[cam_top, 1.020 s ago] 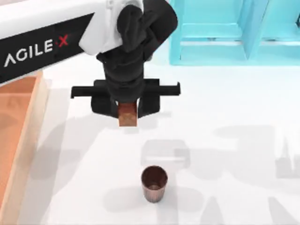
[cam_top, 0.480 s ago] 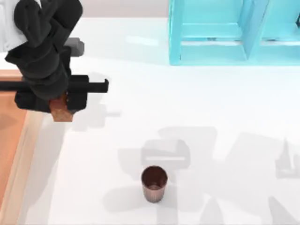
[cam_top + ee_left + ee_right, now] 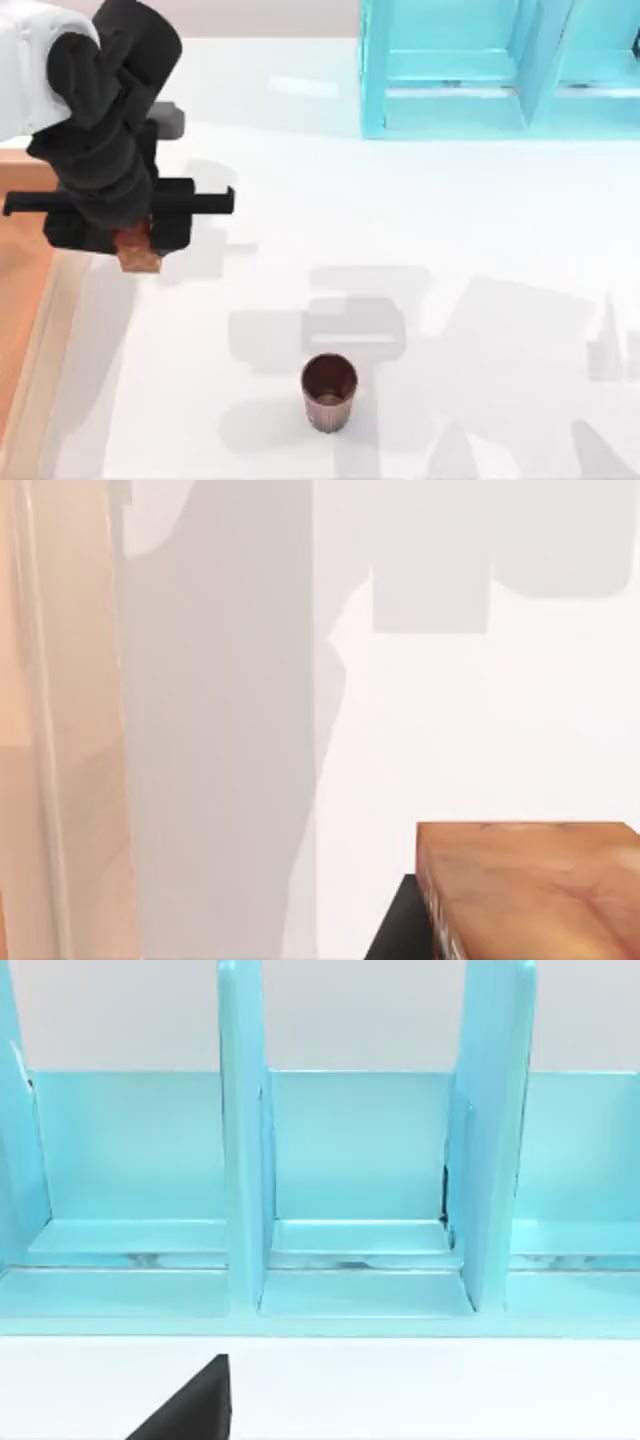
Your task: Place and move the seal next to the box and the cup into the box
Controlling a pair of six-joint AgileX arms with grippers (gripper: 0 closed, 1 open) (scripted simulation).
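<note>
Left gripper (image 3: 137, 243) clamps glossy blocky seal (image 3: 138, 256); ribbed cup (image 3: 329, 392) upright.

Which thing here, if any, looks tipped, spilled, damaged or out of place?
Nothing stands out. The cup stands upright on the white table, nothing spilled. The left pincer holds the seal beside the box rim. The blue shelf looks intact at the far edge.

Surface: smooth white tabletop (image 3: 480, 220), evenly lit, crossed by soft grey shadows
Furniture: turquoise blue shelf frame (image 3: 450, 70) at the table's far edge, right of centre, with upright dividers forming open compartments
Backdrop: plain pale wall (image 3: 350, 1010) behind the shelf
</note>
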